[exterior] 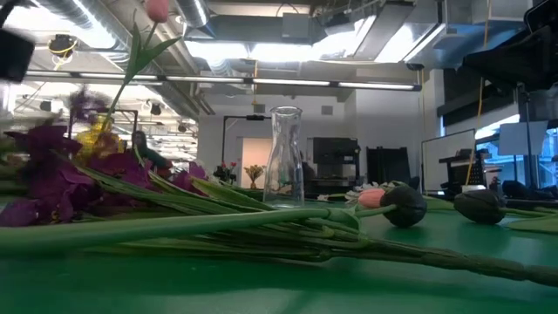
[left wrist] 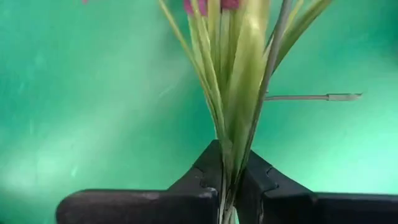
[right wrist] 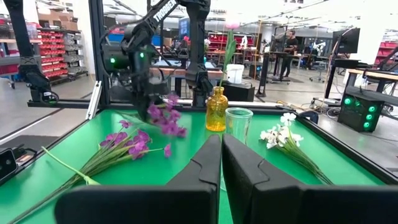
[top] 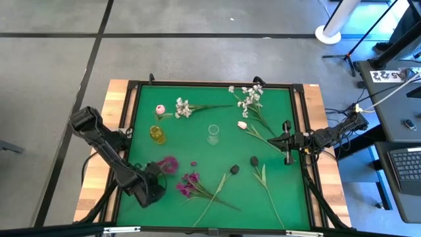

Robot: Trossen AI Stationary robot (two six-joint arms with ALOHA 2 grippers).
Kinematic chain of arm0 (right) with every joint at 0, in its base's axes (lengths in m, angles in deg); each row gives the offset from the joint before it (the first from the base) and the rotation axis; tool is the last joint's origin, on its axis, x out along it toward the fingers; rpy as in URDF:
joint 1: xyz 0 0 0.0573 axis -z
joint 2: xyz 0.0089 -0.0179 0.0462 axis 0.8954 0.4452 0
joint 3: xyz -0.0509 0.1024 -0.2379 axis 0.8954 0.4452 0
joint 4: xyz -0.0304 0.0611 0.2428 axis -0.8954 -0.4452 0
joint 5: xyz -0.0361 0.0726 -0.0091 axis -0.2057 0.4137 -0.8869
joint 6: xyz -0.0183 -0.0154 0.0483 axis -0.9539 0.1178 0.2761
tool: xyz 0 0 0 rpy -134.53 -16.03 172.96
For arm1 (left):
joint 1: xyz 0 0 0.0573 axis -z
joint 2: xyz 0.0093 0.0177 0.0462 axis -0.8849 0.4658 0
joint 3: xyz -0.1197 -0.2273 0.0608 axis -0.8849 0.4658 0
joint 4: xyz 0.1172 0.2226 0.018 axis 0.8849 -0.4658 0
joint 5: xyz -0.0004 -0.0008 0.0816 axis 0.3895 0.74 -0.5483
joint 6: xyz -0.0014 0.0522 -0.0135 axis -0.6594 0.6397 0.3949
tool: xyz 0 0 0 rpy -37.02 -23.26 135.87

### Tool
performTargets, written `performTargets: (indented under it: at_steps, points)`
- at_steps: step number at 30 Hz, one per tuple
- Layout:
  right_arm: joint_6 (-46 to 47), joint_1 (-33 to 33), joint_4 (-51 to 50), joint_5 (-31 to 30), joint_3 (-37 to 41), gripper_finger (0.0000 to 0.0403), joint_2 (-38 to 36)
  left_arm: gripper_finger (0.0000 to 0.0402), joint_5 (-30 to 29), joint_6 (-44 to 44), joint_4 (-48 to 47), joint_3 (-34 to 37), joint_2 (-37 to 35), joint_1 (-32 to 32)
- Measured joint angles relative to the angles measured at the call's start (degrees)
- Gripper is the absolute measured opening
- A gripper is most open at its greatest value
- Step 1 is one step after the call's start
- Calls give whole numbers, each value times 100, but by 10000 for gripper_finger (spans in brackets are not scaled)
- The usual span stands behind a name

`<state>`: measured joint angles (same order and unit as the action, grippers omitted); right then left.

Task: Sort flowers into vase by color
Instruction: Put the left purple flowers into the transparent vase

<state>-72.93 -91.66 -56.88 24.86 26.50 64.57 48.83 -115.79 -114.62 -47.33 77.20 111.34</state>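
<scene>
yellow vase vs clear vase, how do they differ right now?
Colour: the yellow vase is amber-tinted glass; the clear vase is colourless.
Contents: the yellow vase holds a pink flower on a long stem; the clear vase holds nothing.
Shape: in the right wrist view the yellow vase narrows to a neck, while the clear vase shows a wide open mouth.
Both stand upright on the green mat, apart from each other.

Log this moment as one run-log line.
left gripper: shut on purple sprig | right gripper: shut, idle at right edge | yellow vase: one pink flower | clear vase: empty
</scene>
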Motion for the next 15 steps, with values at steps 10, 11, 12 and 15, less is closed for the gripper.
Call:
performTargets:
  at_steps: [10,11,12,15]
  points:
    - [0,1,2,-1,1,17,-1,11,-1789,513,-1827,-1391,-481,-5]
    - [0,2,2,1,0,17,-1,11,-2158,658,-1803,-1519,-547,35]
    - [0,1,2,-2,2,17,0,10,-2521,828,-1765,-1651,-617,76]
    - [0,2,2,-1,1,17,0,10,-3524,1340,-1604,-2003,-787,181]
